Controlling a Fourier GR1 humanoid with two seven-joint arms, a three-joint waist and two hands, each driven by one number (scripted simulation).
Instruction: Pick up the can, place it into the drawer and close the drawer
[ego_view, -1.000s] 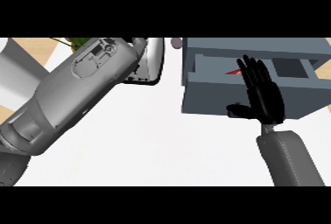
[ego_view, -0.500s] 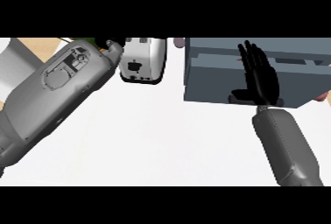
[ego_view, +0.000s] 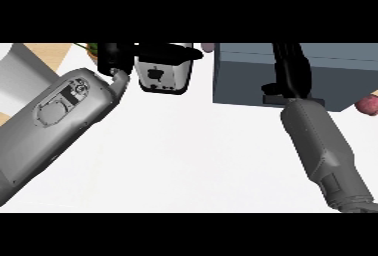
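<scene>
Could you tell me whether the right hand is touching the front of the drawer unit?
Touching: the head view shows the right hand lying flat, fingers straight, against the grey drawer unit front, with no gap visible.

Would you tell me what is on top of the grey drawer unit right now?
The right hand lies flat against the drawer unit, fingers straight. The drawer front looks shut, so its inside is hidden and no can shows. A pinkish object peeks out beside it.

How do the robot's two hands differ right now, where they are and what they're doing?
The right hand lies with straight fingers flat against the grey drawer unit, while the left hand is raised beside the toaster, touching neither. Both hands are cut off at the top. Both are black on grey forearms.
</scene>
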